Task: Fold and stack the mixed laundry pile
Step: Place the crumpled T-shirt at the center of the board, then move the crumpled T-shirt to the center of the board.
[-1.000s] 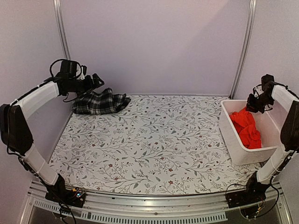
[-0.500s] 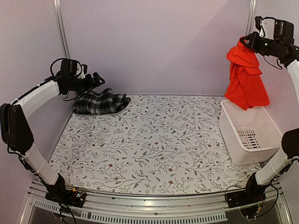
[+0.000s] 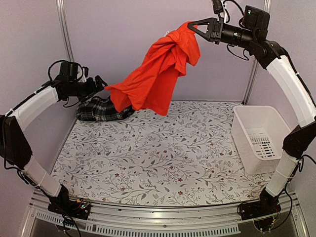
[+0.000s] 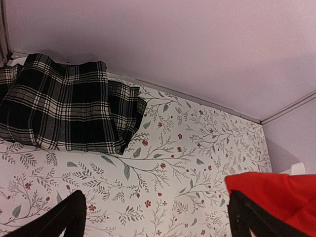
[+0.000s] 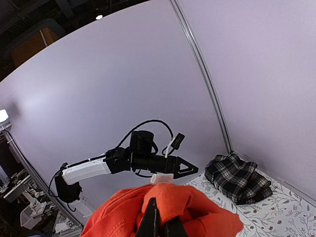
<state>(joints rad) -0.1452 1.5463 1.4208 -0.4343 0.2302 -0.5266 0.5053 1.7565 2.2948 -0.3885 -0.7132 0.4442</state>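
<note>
1. At the left of the top view, your left gripper (image 3: 102, 84) hovers over the far-left corner. Its fingers (image 4: 64, 219) are spread wide with nothing between them.
2. Just below it, the plaid garment (image 3: 101, 109) lies on the floral table cover (image 3: 168, 153), up against the back wall. It is soft black-and-white check, heaped in thick, loose layers.
3. In the middle, the red shirt (image 3: 158, 74) hangs in the air, draping from upper right down to lower left. It is plain, smooth and bunched at the top. Its low edge hides part of the plaid garment and reaches your left gripper's tip, but you cannot tell whether they touch.
4. At upper right, your right gripper (image 3: 190, 24) holds the shirt's top. Its fingers are pressed together, pinching a gathered fold.
5. At far right, the white plastic basket (image 3: 254, 163) sits on the cover's right edge, well apart from the shirt. It is rectangular with smooth walls, and its slotted floor shows.
</note>
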